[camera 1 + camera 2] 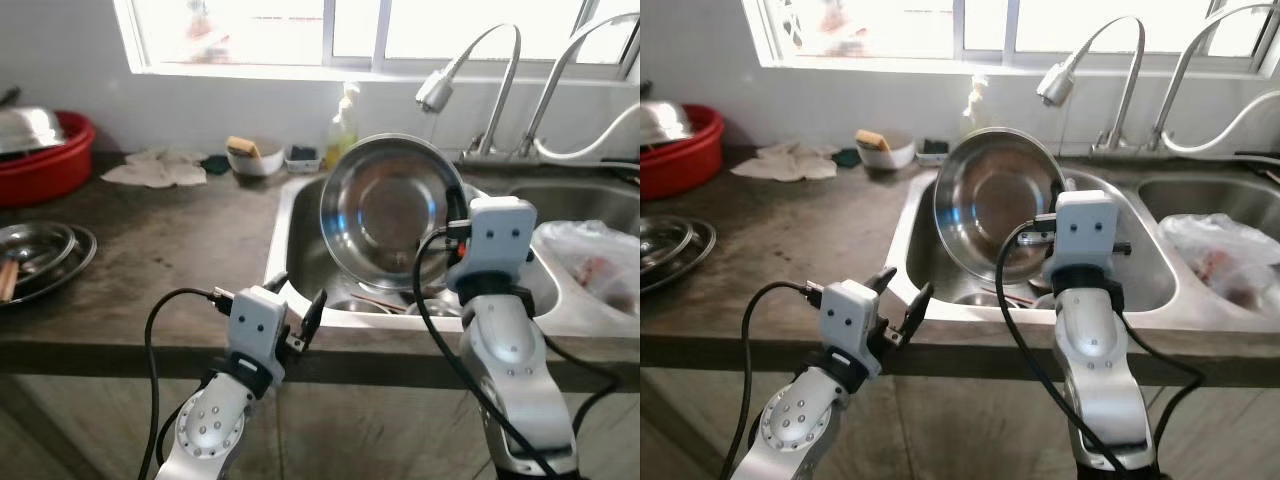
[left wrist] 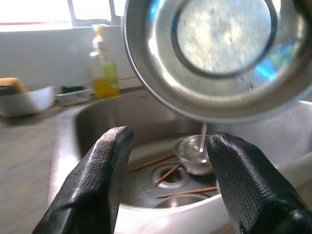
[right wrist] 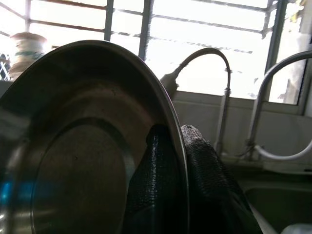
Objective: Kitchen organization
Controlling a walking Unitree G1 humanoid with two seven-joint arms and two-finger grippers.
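The right gripper (image 3: 178, 161) grips the rim of a steel bowl (image 1: 388, 210) above the sink (image 1: 300, 215); the left gripper (image 1: 297, 308) jaws are open near the bench (image 1: 180, 250) edge.

The right end effector (image 3: 183, 165) hides behind its white wrist housing in the eye views. The round steel bowl (image 1: 392, 212) covers part of the steel sink basin (image 1: 300, 255). The red plastic tub (image 1: 45, 160) is cut by the frame edge. The crumpled plastic bag's (image 1: 590, 262) contents are indistinct.
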